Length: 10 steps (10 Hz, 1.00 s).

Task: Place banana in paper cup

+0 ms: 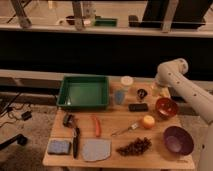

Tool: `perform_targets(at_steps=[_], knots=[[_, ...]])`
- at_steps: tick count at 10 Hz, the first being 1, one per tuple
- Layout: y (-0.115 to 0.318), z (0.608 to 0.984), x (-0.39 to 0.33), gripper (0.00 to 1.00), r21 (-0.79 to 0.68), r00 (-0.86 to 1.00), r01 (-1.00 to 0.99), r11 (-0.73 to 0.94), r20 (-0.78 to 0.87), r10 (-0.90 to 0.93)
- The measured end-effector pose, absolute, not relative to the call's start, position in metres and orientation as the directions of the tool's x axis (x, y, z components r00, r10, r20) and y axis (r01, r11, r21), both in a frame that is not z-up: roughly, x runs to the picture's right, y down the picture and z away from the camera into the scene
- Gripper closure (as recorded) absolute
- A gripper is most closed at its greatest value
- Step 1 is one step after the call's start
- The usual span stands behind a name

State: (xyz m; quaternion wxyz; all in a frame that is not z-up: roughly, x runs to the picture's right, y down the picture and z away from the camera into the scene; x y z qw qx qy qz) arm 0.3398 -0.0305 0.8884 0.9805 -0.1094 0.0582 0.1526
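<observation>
The paper cup (127, 82), whitish with a pale round rim, stands at the back of the table, just right of the green tray (65, 92). My white arm reaches in from the right. Its gripper (159, 90) hangs well above the table's back right corner, to the right of the cup. A pale yellow patch at the gripper looks like the banana (163, 93). It is mostly hidden, and I cannot tell whether it is held.
A blue-grey cup (119, 96), a dark ring-shaped object (141, 93) and a black block (138, 107) lie between cup and gripper. A red-brown bowl (166, 106), orange fruit (147, 121), fork (127, 130), carrot (96, 126), purple bowl (178, 140) and grapes (134, 146) lie in front.
</observation>
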Motion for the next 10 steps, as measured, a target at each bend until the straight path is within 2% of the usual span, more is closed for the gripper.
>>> perform_targets(at_steps=[10], knots=[[-0.021, 0.954, 0.386, 0.20, -0.173, 0.854, -0.500, 0.849, -0.262, 0.449]])
